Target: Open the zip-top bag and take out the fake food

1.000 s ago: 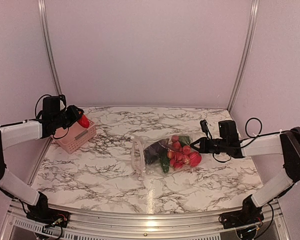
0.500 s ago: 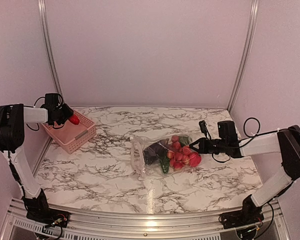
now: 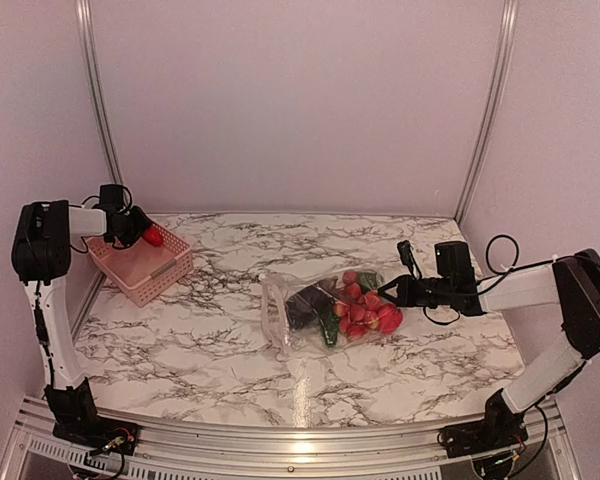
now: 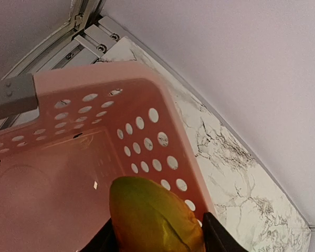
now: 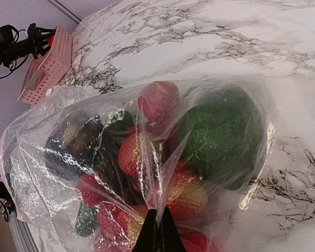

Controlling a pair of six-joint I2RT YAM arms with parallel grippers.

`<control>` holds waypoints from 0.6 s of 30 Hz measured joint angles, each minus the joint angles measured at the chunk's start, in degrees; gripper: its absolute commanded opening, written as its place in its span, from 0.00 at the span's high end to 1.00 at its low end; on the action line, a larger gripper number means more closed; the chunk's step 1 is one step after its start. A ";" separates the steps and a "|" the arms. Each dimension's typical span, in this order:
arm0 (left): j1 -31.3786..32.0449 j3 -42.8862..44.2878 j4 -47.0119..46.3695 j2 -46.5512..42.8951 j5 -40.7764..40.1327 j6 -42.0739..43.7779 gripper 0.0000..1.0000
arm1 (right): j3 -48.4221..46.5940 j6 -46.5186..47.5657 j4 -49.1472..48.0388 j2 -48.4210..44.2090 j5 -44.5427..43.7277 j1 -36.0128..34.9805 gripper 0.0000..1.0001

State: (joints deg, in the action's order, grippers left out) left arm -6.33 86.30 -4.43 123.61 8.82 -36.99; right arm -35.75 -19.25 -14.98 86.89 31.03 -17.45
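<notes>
The clear zip-top bag (image 3: 320,305) lies mid-table, its whitish open mouth (image 3: 274,318) facing left. Fake food (image 3: 363,305) fills it: red strawberries, a dark green piece and dark pieces, also seen in the right wrist view (image 5: 147,157). My right gripper (image 3: 398,291) is shut on a fold of the bag's right end (image 5: 156,212). My left gripper (image 3: 145,233) is over the pink basket (image 3: 145,265) at the far left, half open around a red and yellow-green toy fruit (image 4: 155,218), which shows red in the top view (image 3: 154,236).
The pink basket (image 4: 68,157) has perforated walls and sits against the left wall's metal rail (image 4: 89,37). Metal uprights (image 3: 485,110) stand at the back corners. The marble tabletop (image 3: 210,340) spreads around the bag.
My left gripper has moved left and down with the toy fruit, over the basket. The right gripper and bag have not moved.
</notes>
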 measured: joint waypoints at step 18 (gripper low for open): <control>-0.04 -5.84 1.70 -8.09 1.14 -0.04 0.34 | 0.00 -0.02 -0.52 -0.02 1.07 0.00 1.00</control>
State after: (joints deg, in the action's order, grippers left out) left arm -6.37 80.47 -2.72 115.52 9.96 -37.04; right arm -35.75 -19.27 -15.51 86.87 32.10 -17.45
